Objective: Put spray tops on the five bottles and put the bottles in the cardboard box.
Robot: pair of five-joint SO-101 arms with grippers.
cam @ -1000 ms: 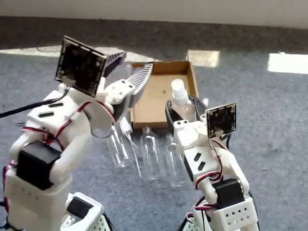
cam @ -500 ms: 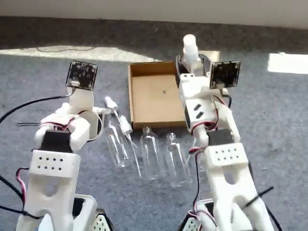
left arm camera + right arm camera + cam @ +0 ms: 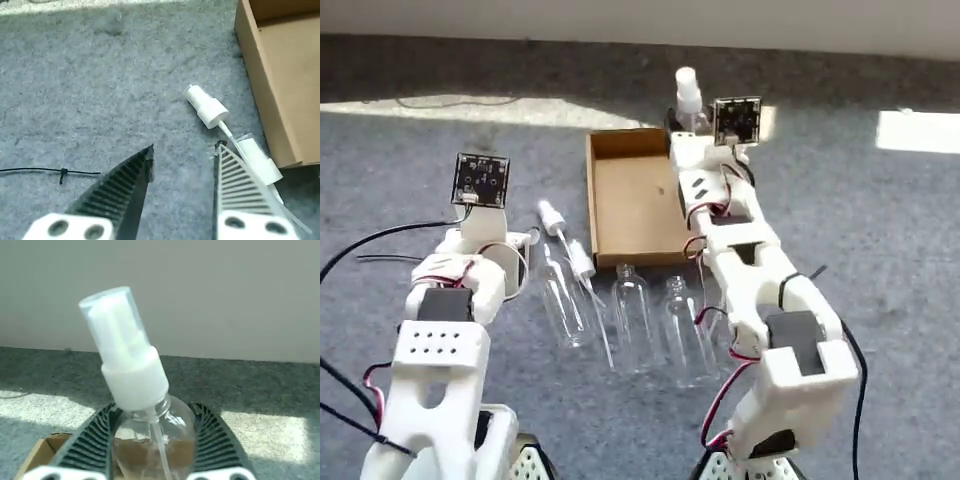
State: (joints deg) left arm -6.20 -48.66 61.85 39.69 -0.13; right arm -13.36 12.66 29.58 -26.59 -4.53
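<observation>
My right gripper (image 3: pixel 687 122) (image 3: pixel 155 412) is shut on a clear bottle (image 3: pixel 150 445) with a white spray top (image 3: pixel 687 88) (image 3: pixel 125 347), held upright above the far right corner of the open cardboard box (image 3: pixel 600 205) (image 3: pixel 37 455). My left gripper (image 3: pixel 184 150) hangs open over the carpet left of the box (image 3: pixel 260 80), just short of two loose spray tops (image 3: pixel 206 107) (image 3: pixel 257 159). In the high view these tops (image 3: pixel 552 214) (image 3: pixel 582 261) lie beside three uncapped clear bottles (image 3: pixel 563 300) (image 3: pixel 631 315) (image 3: pixel 684 325) in front of the box.
Everything rests on grey carpet. A black cable (image 3: pixel 50 171) (image 3: pixel 365 238) runs along the floor at the left. A wall stands behind the box. Sunlit patches (image 3: pixel 918 130) lie on the carpet at the far right.
My right arm stretched forward, carrying the capped bottle from the box's near side to its far right corner. My left arm drew back from over the box and lowered to the left.
</observation>
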